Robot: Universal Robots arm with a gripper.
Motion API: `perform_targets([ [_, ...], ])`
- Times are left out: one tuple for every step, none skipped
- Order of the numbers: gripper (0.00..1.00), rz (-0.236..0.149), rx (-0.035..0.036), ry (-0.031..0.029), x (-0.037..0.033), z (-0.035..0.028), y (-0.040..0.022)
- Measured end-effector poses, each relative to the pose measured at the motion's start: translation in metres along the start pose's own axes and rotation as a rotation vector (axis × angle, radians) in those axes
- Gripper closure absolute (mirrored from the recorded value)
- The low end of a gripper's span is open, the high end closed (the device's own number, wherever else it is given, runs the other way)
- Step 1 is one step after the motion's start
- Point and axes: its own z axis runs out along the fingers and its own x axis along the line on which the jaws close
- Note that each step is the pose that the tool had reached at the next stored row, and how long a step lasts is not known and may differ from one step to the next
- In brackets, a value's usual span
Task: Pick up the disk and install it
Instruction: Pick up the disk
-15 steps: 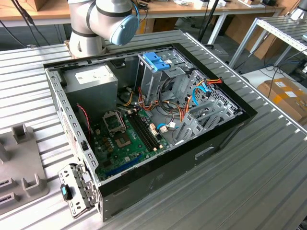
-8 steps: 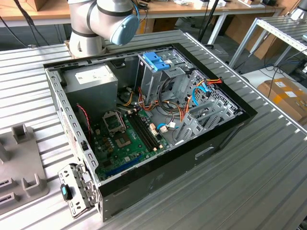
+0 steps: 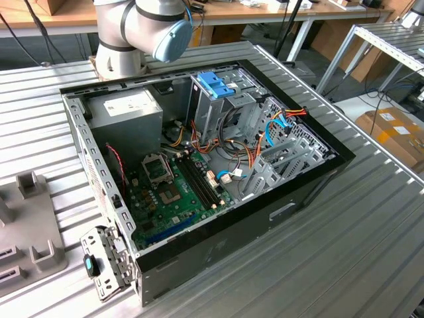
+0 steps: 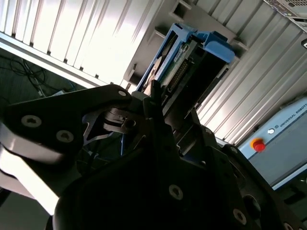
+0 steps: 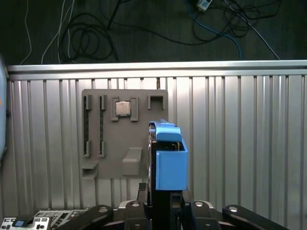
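Scanning the exterior view: an open computer case (image 3: pixel 265 228) lies on the ridged metal table (image 3: pixel 371 252), with the arm's base (image 3: pixel 122 40) behind it. A blue bracket (image 3: pixel 215 84) tops the drive cage.

First wrist view: the gripper (image 5: pixel 165 205) is clamped on the disk (image 5: pixel 170 160), held on edge clear of the table. A grey fixture plate (image 5: pixel 105 143) lies beyond.

Second wrist view: the fingers (image 4: pixel 154 98) pinch the disk's end.

The black gripper (image 5: pixel 165 203) hides the lower end of the flat grey metal disk in light blue plastic rails (image 5: pixel 170 165). In the exterior view the picture's edges cut off the silver robot arm (image 3: pixel 132 26) and the grey moulded tray (image 3: pixel 26 232).
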Motion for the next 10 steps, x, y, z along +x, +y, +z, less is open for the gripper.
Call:
perform_targets([
  [0.65,0.000,0.0000,-0.0001,-0.0001,0.0001,-0.0020],
  [0.65,0.000,0.0000,0.0000,-0.0001,0.0001,-0.0043],
  [0.65,0.000,-0.0001,0.0000,-0.0002,0.0002,-0.0063],
  [0.65,0.000,0.0001,-0.0001,-0.0002,0.0003,-0.0087],
  [0.65,0.000,0.0000,-0.0001,-0.0003,0.0004,-0.0105],
  [0.65,0.000,0.0000,0.0000,-0.0003,0.0004,-0.0130],
  [0.65,0.000,0.0001,-0.0001,-0.0004,0.0005,-0.0149],
  [0.65,0.000,0.0000,0.0000,-0.0004,0.0006,-0.0182],
  [0.65,0.000,0.0000,0.0000,-0.0005,0.0007,-0.0202],
  [0.65,0.000,-0.0001,0.0000,-0.0006,0.0008,-0.0240],
])
